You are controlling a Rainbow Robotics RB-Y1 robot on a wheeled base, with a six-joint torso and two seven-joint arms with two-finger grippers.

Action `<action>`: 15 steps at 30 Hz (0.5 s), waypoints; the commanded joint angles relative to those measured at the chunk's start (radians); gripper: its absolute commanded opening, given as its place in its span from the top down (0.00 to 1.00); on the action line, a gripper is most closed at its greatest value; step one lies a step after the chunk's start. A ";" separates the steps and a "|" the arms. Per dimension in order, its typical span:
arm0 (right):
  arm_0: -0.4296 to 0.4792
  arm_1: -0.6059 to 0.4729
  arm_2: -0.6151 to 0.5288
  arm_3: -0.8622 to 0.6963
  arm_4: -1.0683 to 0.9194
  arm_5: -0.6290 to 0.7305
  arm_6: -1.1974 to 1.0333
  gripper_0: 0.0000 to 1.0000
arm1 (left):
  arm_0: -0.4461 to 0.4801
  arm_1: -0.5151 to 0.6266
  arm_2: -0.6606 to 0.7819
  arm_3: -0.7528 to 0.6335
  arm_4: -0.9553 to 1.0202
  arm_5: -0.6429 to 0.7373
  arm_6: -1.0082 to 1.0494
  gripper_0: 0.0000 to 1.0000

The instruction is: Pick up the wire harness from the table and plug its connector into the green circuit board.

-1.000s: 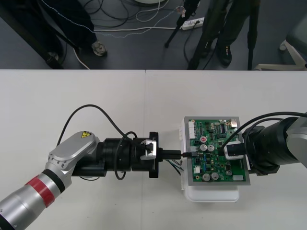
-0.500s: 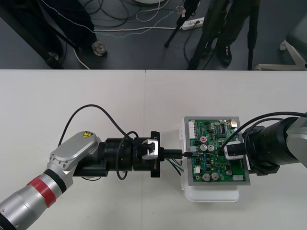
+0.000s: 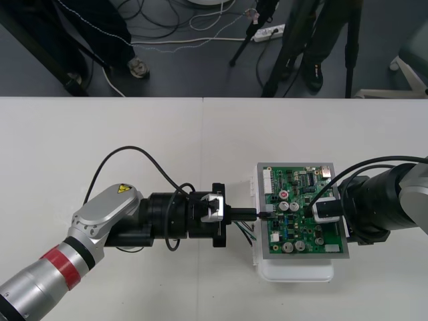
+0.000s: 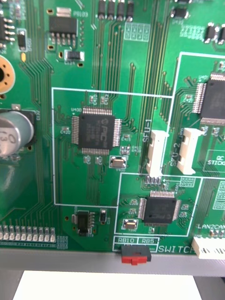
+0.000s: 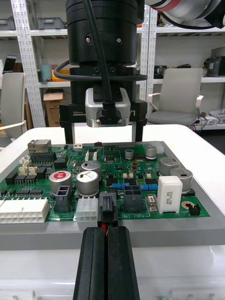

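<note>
Left gripper (image 3: 257, 215) at the left edge of the green circuit board (image 3: 297, 235), its arm lying low across the table (image 3: 134, 140) from the robot's left and pointing straight at the board. Its fingers (image 5: 93, 262) are pressed together and clamped on the wire harness (image 3: 245, 231) just behind the plug (image 5: 107, 205). A sliver of red shows in the seam between them (left wrist view).

Plug: black, standing in the row of connectors along the board's near edge, between a white header (image 5: 86, 208) and a black one (image 5: 132, 199). It looks seated in a socket there, though I cannot tell whether it is fully home.

The rest of the harness, green and black strands, loops out beneath the left gripper, just beside the white base (image 3: 294, 271) and over the table.

Right gripper (image 3: 317, 208) over the opposite, right side of the board, coming in from the robot's right. From the left wrist, its fingers (image 5: 139, 132) stand spread wide with nothing between them, tips down at the board's far edge. Whether they touch the board is unclear.

The right wrist camera looks close onto the board: chips, white sockets, a small red switch (image 4: 136, 255) at its rim
</note>
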 commanded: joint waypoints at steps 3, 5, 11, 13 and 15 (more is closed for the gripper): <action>-0.029 0.012 0.010 -0.013 -0.001 -0.005 -0.018 0.00 | -0.041 -0.037 -0.019 -0.013 -0.007 0.030 -0.004 1.00; -0.029 0.012 0.011 -0.013 0.003 -0.005 -0.016 0.00 | -0.041 -0.031 -0.019 -0.013 -0.007 0.030 -0.004 1.00; -0.027 0.011 0.010 -0.014 0.008 -0.005 -0.018 0.00 | -0.041 -0.013 -0.019 -0.013 -0.002 0.030 -0.004 1.00; -0.029 0.011 0.010 -0.014 0.011 -0.005 -0.016 0.00 | -0.041 -0.006 -0.019 -0.013 0.002 0.030 -0.004 0.99; -0.029 0.009 0.010 -0.013 0.017 -0.005 -0.016 0.00 | -0.041 0.001 -0.019 -0.013 0.008 0.030 -0.002 0.81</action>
